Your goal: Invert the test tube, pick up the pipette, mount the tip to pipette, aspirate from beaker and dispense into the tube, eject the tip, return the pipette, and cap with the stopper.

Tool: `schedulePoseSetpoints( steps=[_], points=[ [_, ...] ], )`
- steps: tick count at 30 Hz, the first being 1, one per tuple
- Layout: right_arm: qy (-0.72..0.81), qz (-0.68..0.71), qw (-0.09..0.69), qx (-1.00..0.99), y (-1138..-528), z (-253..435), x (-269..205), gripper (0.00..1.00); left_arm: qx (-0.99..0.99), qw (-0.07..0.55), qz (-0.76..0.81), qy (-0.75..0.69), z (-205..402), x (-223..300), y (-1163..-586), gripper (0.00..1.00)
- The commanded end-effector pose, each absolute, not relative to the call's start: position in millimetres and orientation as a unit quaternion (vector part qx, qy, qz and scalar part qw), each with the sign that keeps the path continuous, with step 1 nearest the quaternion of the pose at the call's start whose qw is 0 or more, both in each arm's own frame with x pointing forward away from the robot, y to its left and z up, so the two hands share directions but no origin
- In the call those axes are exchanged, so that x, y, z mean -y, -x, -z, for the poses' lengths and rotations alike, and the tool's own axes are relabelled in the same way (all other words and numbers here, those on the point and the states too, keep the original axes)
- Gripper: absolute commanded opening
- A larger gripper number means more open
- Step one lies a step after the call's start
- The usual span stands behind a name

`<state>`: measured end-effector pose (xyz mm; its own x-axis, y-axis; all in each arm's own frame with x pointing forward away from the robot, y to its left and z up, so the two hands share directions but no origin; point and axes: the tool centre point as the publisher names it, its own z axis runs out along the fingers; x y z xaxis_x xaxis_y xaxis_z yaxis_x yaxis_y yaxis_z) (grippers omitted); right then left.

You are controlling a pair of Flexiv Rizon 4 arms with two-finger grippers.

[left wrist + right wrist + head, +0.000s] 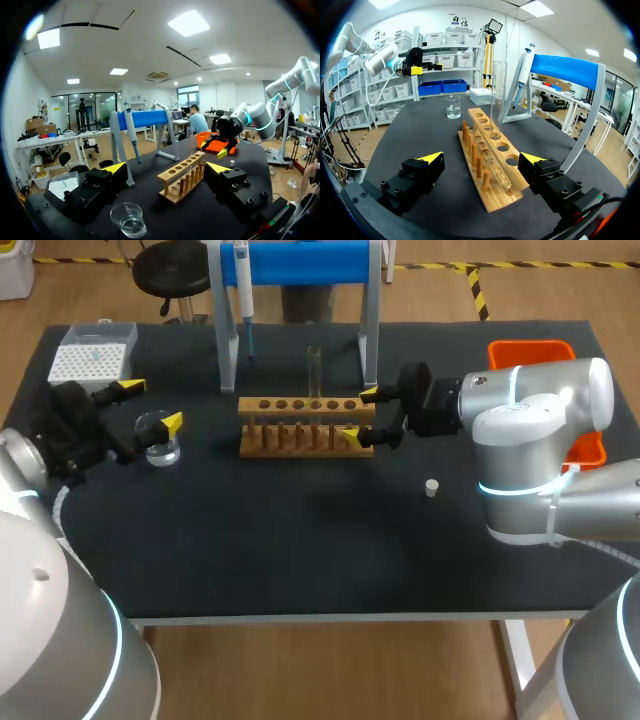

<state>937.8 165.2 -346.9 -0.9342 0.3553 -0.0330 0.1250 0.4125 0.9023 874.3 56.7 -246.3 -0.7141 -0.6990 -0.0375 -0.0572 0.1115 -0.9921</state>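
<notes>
The right claw [361, 415], fingers spread wide and gripping nothing, hovers at one end of the wooden rack [305, 425] on the table [300, 540]. The glass test tube [314, 375] stands upright in one of the rack's holes, just ahead of this claw and apart from both fingers. The left claw [150, 405], also spread and empty, hangs by the beaker [158, 438], which sits just under and between its fingers with no contact that can be seen. The tip box [92, 358] lies close beside that claw. The pipette [243, 290] hangs on the blue stand [300, 262], beyond the rack from the right claw. The small stopper [431, 488] lies on the table behind that claw, beside its arm.

With the tube seated in its hole, the inversion appears done and fetching the pipette looks like the step in hand. To do it well, the reaching arm would likely need to swing clear of the tall tube and come at the pipette's body squarely. It should close on both sides of the barrel and lift straight up off the hanger before drawing away. Keeping the pipette vertical should ease seating it in a tip afterwards.
</notes>
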Motion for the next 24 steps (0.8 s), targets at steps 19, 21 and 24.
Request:
schedulePoseSetpoints(
  steps=[19, 21, 24],
  points=[
    [-0.144, -0.523, 0.111, -0.833, -937, 347, -165, 1.0, -0.69, 0.293, 0.592, 0.296, 244, -66, -870, 1.0],
    [-0.144, -0.523, 0.111, -0.833, -937, 347, -165, 1.0, -0.701, 0.302, 0.575, 0.297, 245, -81, -876, 1.0],
    [-0.144, -0.523, 0.111, -0.833, -937, 347, -165, 1.0, -0.705, 0.312, 0.56, 0.304, 245, -104, -887, 1.0]
  ],
)
